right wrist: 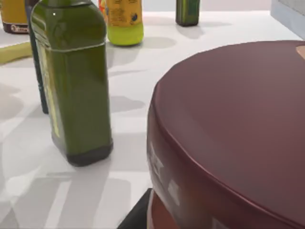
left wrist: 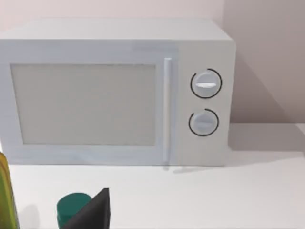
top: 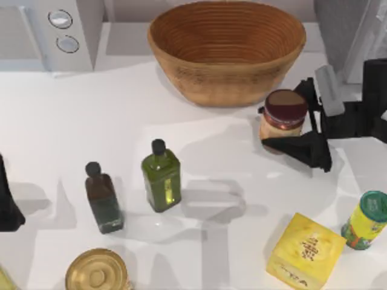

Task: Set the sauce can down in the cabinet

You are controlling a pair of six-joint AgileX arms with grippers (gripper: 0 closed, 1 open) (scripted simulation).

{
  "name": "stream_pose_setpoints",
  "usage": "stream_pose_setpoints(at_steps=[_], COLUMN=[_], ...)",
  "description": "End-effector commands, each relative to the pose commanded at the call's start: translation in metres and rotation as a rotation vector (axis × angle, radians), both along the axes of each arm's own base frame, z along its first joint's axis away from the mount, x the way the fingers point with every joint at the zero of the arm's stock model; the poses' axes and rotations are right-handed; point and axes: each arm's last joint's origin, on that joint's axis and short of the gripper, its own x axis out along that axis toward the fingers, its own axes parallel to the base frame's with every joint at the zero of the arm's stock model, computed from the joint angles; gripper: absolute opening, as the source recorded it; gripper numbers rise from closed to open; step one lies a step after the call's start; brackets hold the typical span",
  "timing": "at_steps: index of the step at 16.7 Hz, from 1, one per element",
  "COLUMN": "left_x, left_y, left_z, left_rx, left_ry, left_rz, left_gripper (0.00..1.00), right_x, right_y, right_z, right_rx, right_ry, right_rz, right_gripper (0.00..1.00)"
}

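The white table carries everything. At its far edge, in the left corner, stands a white microwave with two round knobs; the left wrist view faces its door. In the far right corner a strip of the grey speckled cabinet shows, with a pale framed panel beside it. Between them, at the far edge, sits a big woven basket.

The right gripper is near the right edge, just in front of the basket. Its dark fingers sit on either side of the sauce can, one at the can's far side and one at its near side, spread wide around it. The can stands upright, maroon top up, well short of the cabinet; whether its base touches the table is hard to judge. The right wrist view has that maroon top close up.

Toward the near right corner lie a yellow box and, just beside it at the right edge, a green-lidded yellow can. Mid-table stands a green oil bottle, with a smaller dark bottle just to its left. A gold-topped can sits at the near edge.

The left gripper is parked at the left edge; I cannot tell how its fingers stand.
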Motion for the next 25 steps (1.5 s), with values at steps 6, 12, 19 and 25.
stream_pose_setpoints(at_steps=[6, 12, 19, 25], left_x=[0.000, 0.000, 0.000, 0.000], left_y=[0.000, 0.000, 0.000, 0.000], left_z=[0.000, 0.000, 0.000, 0.000], left_rx=[0.000, 0.000, 0.000, 0.000], left_ry=[0.000, 0.000, 0.000, 0.000], left_rz=[0.000, 0.000, 0.000, 0.000], left_gripper=[1.00, 1.00, 1.00, 1.00], right_x=[-0.003, -0.008, -0.031, -0.122], right_y=[-0.003, 0.000, -0.015, -0.049], right_z=[0.081, 0.107, 0.133, 0.191], right_rx=[-0.004, -0.001, -0.057, -0.156], right_ry=[0.019, 0.003, 0.036, 0.071], right_rz=[-0.011, 0.000, -0.132, -0.547], right_gripper=[0.00, 0.00, 0.00, 0.00])
